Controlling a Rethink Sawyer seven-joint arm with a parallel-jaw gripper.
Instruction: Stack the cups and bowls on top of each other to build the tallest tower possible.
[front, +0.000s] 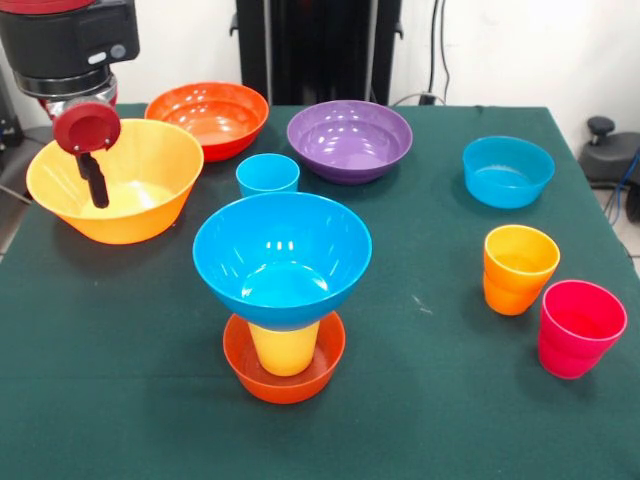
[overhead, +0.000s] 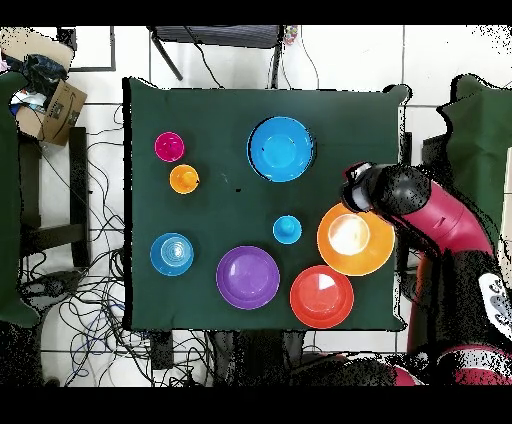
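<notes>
The tower stands at the table's front middle: a small red-orange bowl (front: 285, 378) holds a yellow cup (front: 285, 347), and the large blue bowl (front: 282, 255) sits on that cup; from overhead only the blue bowl (overhead: 281, 148) shows. My gripper (front: 93, 175) hangs over the large light orange bowl (front: 150, 195), empty as far as I can see; it also shows in the overhead view (overhead: 355, 193) at that bowl's (overhead: 360, 255) edge. Loose on the table are a blue cup (front: 268, 174), an orange cup (front: 519, 268), a pinkish red cup (front: 580, 328), a medium red-orange bowl (front: 208, 117), a purple bowl (front: 350, 140) and a small teal-blue bowl (front: 508, 171).
The green table (front: 420, 400) ends close behind the back bowls. My arm (overhead: 430, 215) reaches in from the table's side. Cables and a cardboard box (overhead: 55, 108) lie on the floor beside the table.
</notes>
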